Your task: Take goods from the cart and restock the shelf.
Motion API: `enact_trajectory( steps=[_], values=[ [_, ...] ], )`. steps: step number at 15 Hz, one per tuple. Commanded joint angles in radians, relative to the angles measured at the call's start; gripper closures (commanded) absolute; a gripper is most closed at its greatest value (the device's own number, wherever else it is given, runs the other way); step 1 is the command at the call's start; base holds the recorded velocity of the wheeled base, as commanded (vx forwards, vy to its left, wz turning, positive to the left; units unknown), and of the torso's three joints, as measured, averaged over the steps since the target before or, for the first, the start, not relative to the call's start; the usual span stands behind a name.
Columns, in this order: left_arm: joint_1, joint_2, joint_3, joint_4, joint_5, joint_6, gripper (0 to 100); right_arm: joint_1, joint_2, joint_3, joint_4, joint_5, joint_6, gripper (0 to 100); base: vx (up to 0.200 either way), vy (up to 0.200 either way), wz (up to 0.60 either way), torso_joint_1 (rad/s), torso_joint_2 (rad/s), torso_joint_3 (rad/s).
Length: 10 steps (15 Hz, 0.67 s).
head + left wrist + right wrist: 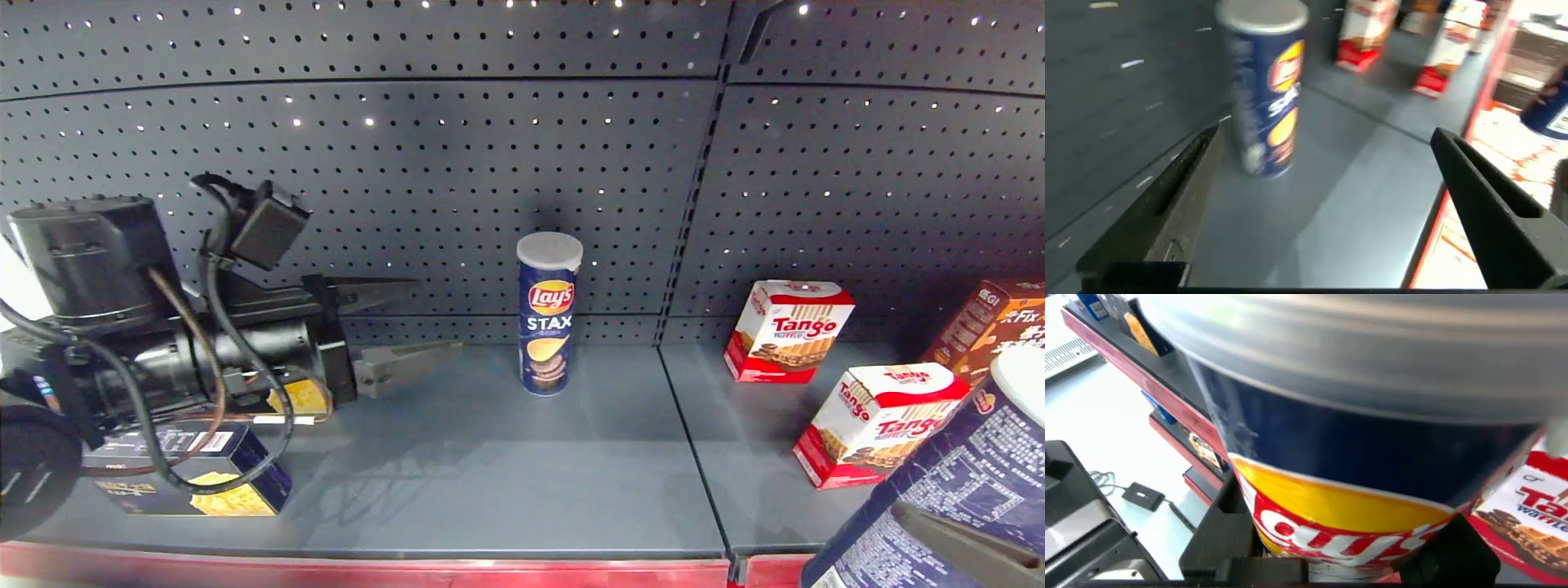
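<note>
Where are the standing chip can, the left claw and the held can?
standing chip can (549,327): head view, label.
left claw (438,314): head view, between fingertips.
held can (947,465): head view, side wall.

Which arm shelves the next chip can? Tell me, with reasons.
Right. The right gripper is shut on a blue chip can, held before the shelf near the wafer boxes. The left gripper is open and empty, beside the standing can on the shelf.
</note>
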Motion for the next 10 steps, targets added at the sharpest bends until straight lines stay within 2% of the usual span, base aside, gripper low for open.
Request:
enact_trajectory(
  steps=[1, 6, 10],
  values=[
    [-0.048, 0.172, -0.039, -0.061, -0.011, -0.009, 0, 0.008, 0.000, -0.004, 0.000, 0.000, 0.007, 100, 0.000, 0.000, 0.00, 0.000, 0.00, 0.000],
    [-0.064, 0.261, -0.102, -0.066, -0.039, -0.016, 0, 0.017, 0.000, -0.003, 0.001, 0.001, 0.021, 100, 0.000, 0.000, 0.00, 0.000, 0.00, 0.000],
    [-0.057, 0.348, -0.232, -0.060, -0.048, -0.018, 0, 0.017, 0.000, 0.004, 0.001, 0.001, 0.022, 100, 0.000, 0.000, 0.00, 0.000, 0.00, 0.000]
  ],
)
